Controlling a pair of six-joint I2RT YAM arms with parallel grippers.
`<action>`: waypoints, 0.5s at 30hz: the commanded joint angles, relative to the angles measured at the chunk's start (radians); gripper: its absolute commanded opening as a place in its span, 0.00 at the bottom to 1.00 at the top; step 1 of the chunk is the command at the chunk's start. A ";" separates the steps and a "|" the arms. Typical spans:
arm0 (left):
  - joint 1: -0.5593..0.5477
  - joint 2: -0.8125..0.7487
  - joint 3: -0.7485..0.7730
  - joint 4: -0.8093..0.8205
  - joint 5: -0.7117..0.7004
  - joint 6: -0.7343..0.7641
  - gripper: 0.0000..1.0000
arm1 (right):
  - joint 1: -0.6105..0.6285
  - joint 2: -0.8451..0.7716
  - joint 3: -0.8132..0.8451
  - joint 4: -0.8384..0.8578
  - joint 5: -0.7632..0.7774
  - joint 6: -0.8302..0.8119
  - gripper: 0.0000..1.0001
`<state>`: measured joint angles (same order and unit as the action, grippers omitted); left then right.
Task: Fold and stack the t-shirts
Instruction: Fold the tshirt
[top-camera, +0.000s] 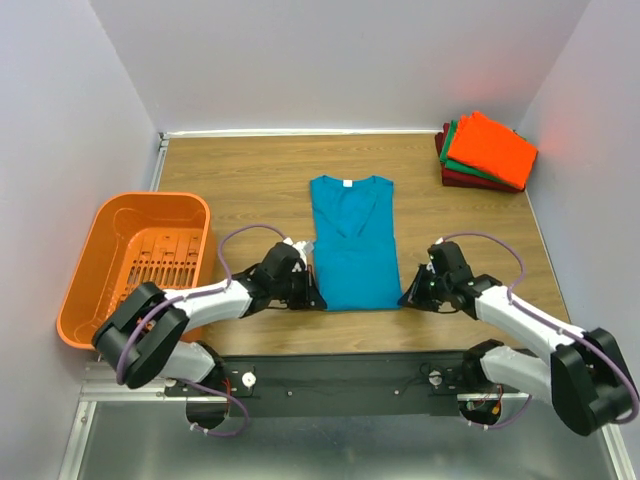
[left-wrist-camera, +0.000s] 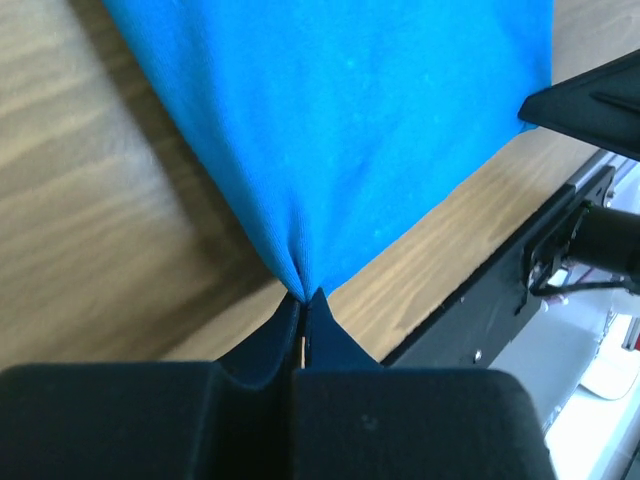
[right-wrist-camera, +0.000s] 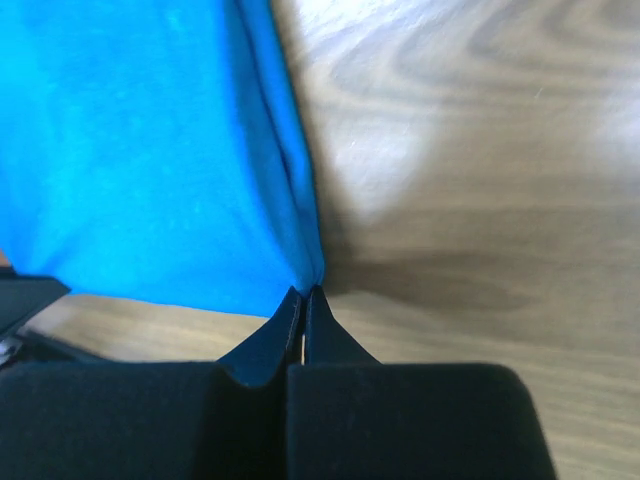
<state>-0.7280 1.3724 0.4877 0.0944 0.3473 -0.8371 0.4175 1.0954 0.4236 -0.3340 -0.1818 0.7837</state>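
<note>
A teal-blue t-shirt (top-camera: 352, 245) lies flat in the middle of the table, sleeves folded in, white neck label at the far end. My left gripper (top-camera: 312, 297) is shut on its near left corner (left-wrist-camera: 300, 285). My right gripper (top-camera: 405, 298) is shut on its near right corner (right-wrist-camera: 310, 280). Both corners are pinched at table level. A stack of folded shirts, orange (top-camera: 492, 147) on top of green (top-camera: 452, 150) and dark red (top-camera: 470, 181), sits at the far right.
An orange plastic slotted basket (top-camera: 105, 250) stands at the left edge. The black mounting rail (top-camera: 350, 375) runs along the near edge of the table. Walls close in the left, far and right sides.
</note>
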 joint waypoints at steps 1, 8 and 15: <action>-0.008 -0.082 -0.049 -0.079 -0.028 0.015 0.00 | 0.001 -0.081 -0.043 -0.014 -0.067 0.017 0.01; -0.047 -0.225 -0.100 -0.093 -0.042 -0.031 0.00 | 0.003 -0.261 -0.068 -0.071 -0.114 0.049 0.01; -0.054 -0.342 -0.080 -0.116 -0.073 -0.073 0.00 | 0.003 -0.321 0.058 -0.166 -0.068 -0.004 0.01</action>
<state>-0.7792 1.0618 0.3923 0.0048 0.3130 -0.8848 0.4183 0.7708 0.4023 -0.4404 -0.2710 0.8143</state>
